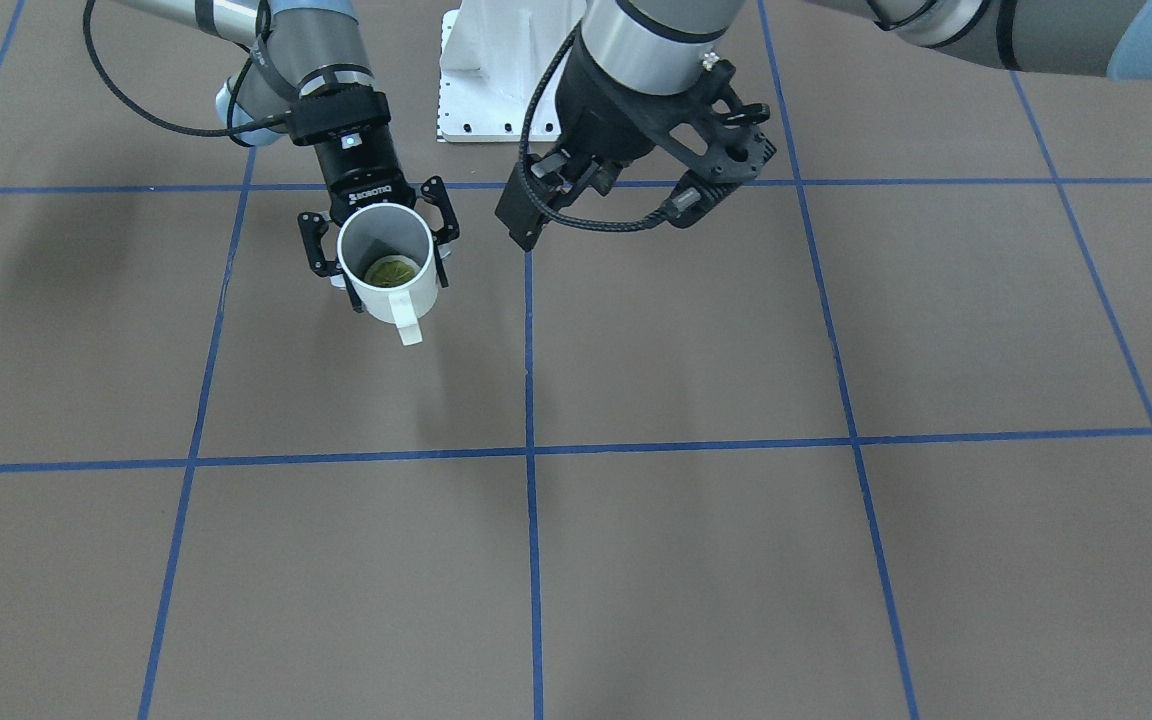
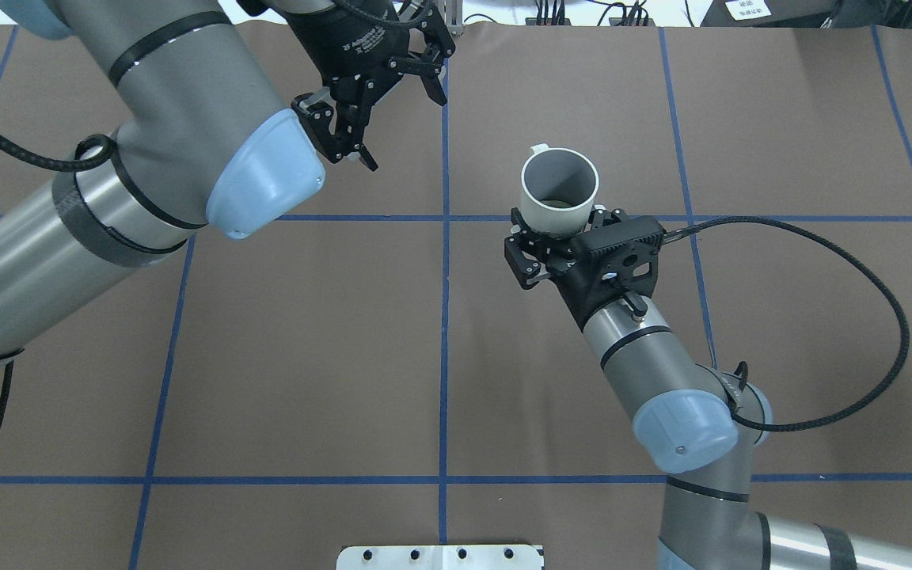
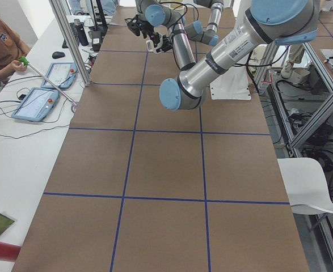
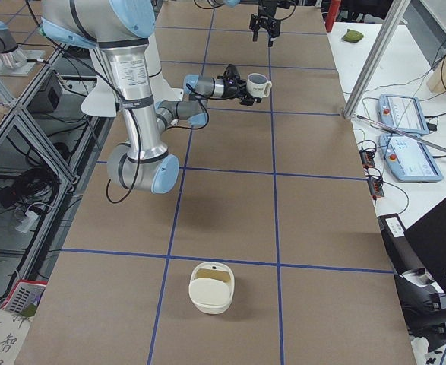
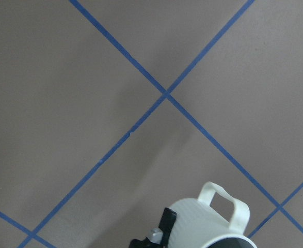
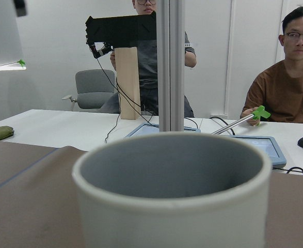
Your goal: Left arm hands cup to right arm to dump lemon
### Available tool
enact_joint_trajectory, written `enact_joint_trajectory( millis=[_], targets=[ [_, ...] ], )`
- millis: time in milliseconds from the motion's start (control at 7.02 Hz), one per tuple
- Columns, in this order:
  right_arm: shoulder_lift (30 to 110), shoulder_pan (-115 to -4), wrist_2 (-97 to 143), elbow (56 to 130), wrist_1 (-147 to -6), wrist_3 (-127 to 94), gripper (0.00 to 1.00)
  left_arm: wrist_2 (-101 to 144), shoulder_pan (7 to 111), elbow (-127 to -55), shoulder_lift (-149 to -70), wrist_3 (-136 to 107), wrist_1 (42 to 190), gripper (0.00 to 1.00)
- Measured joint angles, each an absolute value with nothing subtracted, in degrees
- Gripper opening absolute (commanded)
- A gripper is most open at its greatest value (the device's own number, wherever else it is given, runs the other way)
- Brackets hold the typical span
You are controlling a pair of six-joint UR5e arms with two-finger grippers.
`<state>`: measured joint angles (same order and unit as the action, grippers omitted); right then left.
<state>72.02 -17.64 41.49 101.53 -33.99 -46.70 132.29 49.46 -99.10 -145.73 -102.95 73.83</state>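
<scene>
The white cup (image 1: 388,265) is upright and held off the table, its squared handle (image 1: 406,325) pointing away from the robot. The yellow-green lemon (image 1: 391,270) lies at its bottom. My right gripper (image 1: 381,255), marked ROBOTIQ, is shut on the cup's sides; it also shows in the overhead view (image 2: 559,231) under the cup (image 2: 559,178). My left gripper (image 2: 393,119) is open and empty. The left wrist view shows the cup (image 5: 203,230) at its bottom edge. The lower middle of the right wrist view is filled by the cup (image 6: 172,206).
The robot's white base plate (image 1: 491,90) sits between the arms. A cream basket-like container (image 4: 211,287) stands far off on the robot's right end of the table. Operators (image 6: 296,67) and tablets (image 4: 405,114) are beyond the far edge. Blue tape lines (image 1: 530,400) grid the brown table.
</scene>
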Motion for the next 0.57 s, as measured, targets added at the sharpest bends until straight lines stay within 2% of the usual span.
enact_joint_trajectory(
  millis=[285, 569],
  targets=[
    [76.8, -20.4, 42.2, 102.9, -32.6, -46.7, 0.25, 132.2, 49.8, -100.4, -143.1, -101.3, 73.8, 1.0],
    [85.8, -25.1, 48.6, 103.5, -22.0, -46.7, 0.22, 132.0, 49.7, -100.5, -142.4, -100.9, 73.9, 1.0]
  ],
)
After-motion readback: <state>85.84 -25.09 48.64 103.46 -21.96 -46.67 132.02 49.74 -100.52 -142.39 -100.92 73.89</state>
